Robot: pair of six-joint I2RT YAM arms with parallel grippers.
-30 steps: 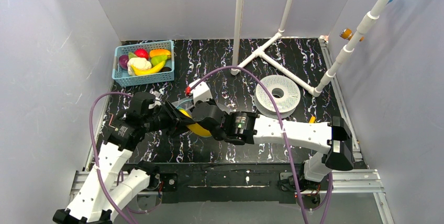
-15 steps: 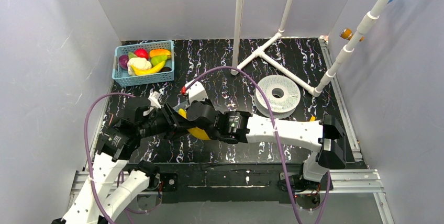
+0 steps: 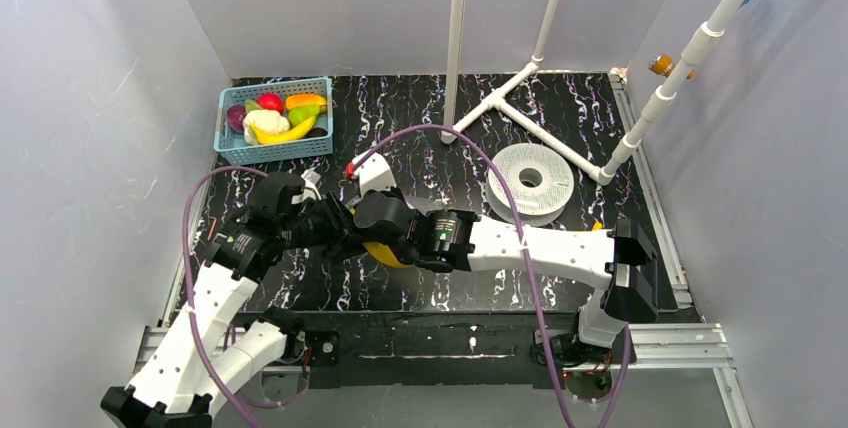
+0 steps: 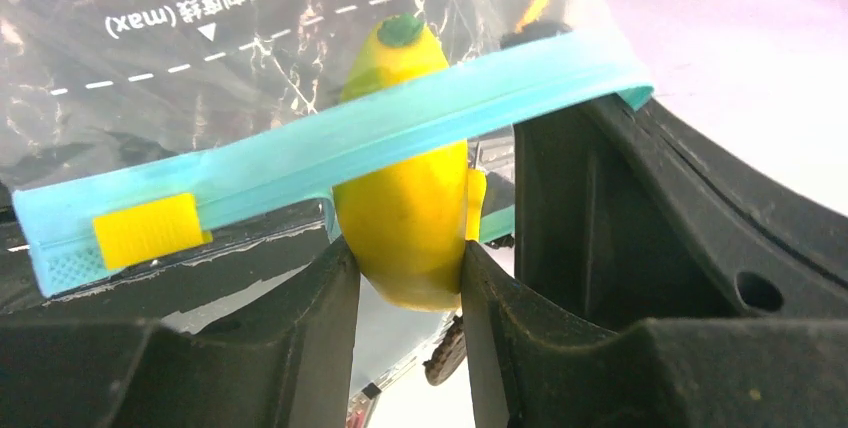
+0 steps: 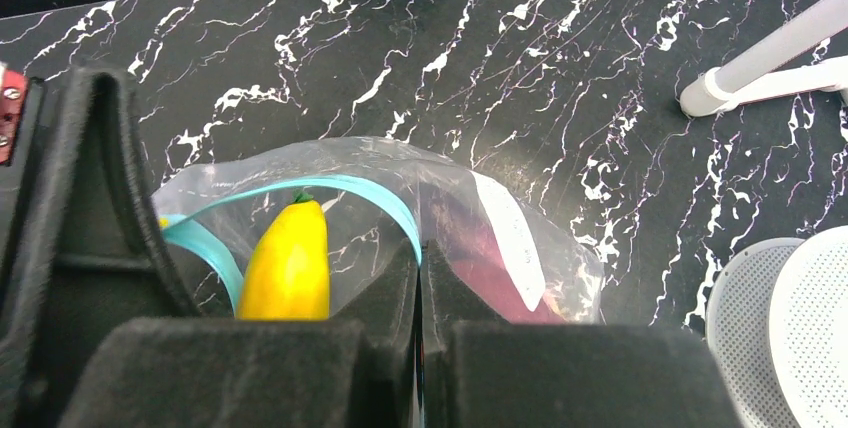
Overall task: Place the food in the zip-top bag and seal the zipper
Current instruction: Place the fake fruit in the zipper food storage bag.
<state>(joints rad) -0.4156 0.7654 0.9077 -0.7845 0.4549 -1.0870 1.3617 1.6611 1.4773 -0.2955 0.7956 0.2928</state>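
Yellow fruit [image 4: 405, 198] sits clamped in my left gripper [image 4: 408, 283], its stem end now pushed past the zipper [image 4: 300, 153] into the zip-top bag [image 5: 500, 218]. Over the last second my left wrist has swung in toward the bag, in the desk's left half, while my right gripper [image 5: 420, 268] stays pinched on the bag's rim, holding the mouth open. More food waits in the basket [image 3: 228, 153] at the far-left corner, so I judge sealing is well off.

A light-blue basket [image 3: 280, 149] sat at ten o'clock on the marbled tabletop [image 3: 400, 108]. A white perforated disc [image 3: 555, 183], perhaps foam, lay at two o'clock.
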